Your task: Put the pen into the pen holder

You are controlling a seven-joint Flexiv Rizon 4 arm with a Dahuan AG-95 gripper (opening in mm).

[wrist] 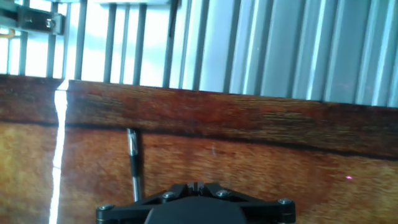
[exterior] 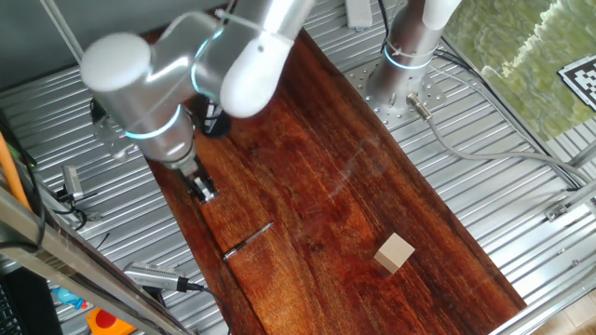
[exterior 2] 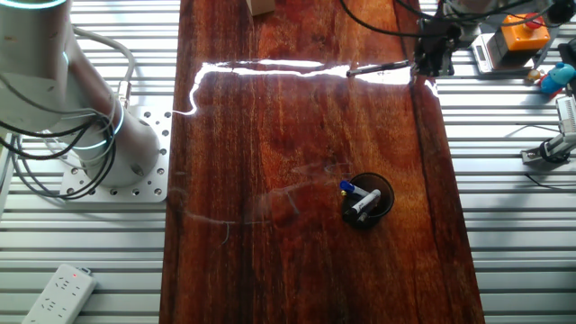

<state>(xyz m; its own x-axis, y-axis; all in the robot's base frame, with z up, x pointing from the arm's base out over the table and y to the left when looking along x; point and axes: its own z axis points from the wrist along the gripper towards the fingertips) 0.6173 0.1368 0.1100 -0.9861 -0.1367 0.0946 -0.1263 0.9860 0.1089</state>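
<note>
The pen (exterior: 248,240) is slim and dark grey and lies flat on the wooden board near its left edge. It also shows in the other fixed view (exterior 2: 378,67) and at lower left of the hand view (wrist: 134,165). My gripper (exterior: 203,191) hangs over the board a little beyond the pen's end, not touching it. In the hand view my gripper (wrist: 196,185) has its jaws closed together with nothing between them. The pen holder (exterior 2: 369,200) is a short black cup with blue-tipped pens in it. In one fixed view the pen holder (exterior: 214,123) is mostly hidden behind my arm.
A tan wooden block (exterior: 395,252) sits on the board's near right part. A metal cylinder with a cable (exterior: 154,276) lies off the board on the ribbed metal table (exterior: 484,177). A second arm's base (exterior: 405,56) stands at the back. Orange and blue items (exterior 2: 526,31) lie beside the board.
</note>
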